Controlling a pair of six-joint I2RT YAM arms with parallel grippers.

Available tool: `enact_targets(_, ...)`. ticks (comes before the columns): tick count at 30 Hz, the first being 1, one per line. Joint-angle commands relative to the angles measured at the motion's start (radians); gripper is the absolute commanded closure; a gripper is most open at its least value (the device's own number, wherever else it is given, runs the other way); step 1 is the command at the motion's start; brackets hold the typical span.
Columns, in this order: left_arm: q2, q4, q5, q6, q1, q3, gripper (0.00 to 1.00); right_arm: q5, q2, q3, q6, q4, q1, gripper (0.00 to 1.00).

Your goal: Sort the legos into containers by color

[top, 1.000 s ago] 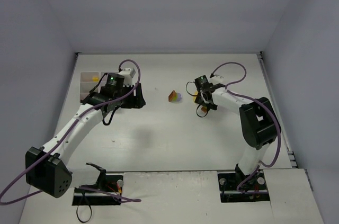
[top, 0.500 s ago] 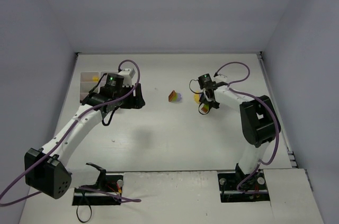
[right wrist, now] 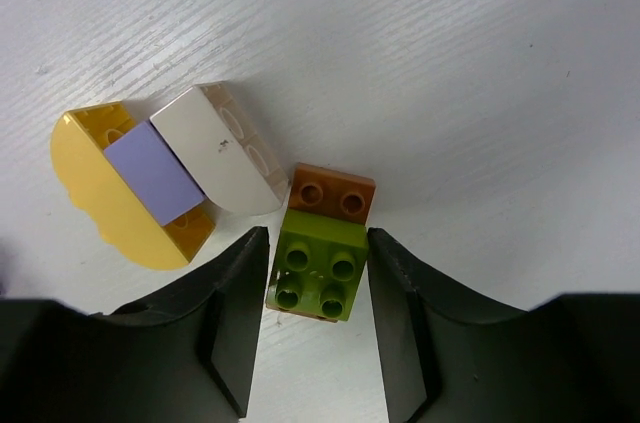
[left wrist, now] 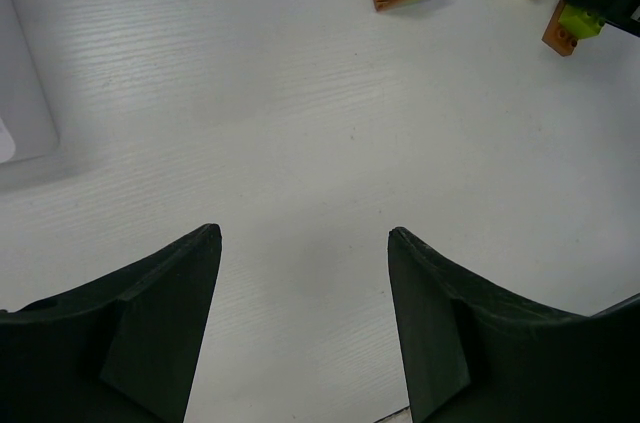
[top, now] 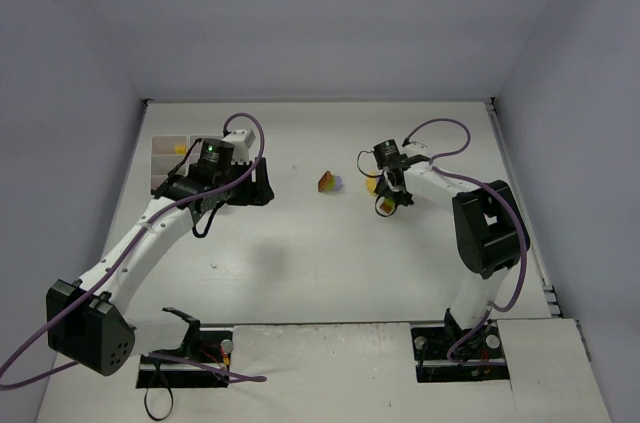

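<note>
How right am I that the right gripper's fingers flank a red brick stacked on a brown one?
Not quite: the right wrist view shows the right gripper flanking a lime green brick, not red; it does sit on a brown brick.

In the centre of the right wrist view, the lime green brick (right wrist: 318, 268) covers most of a brown brick (right wrist: 332, 189). At upper left of the top view, the left arm (top: 150, 233) partly hides the white tray (top: 158, 165).
</note>
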Motion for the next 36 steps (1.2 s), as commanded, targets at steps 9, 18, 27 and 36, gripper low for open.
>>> enact_targets(9, -0.034, 0.020, 0.027, 0.006, -0.005, 0.031, 0.39, -0.026, -0.076, 0.013, -0.037, -0.006, 0.003, 1.00)
enact_targets(18, -0.058, 0.086, 0.150, -0.037, -0.005, 0.033, 0.39, -0.359, -0.461, -0.160, -0.337, 0.309, 0.034, 1.00)
enact_targets(27, -0.045, 0.172, 0.291, -0.229, -0.011, 0.128, 0.39, -0.580, -0.748, -0.280, -0.708, 0.500, 0.134, 0.95)
enact_targets(36, 0.029, 0.222, 0.358, -0.371, -0.077, 0.249, 0.39, -0.733, -0.817, -0.308, -0.825, 0.545, 0.154, 0.91)
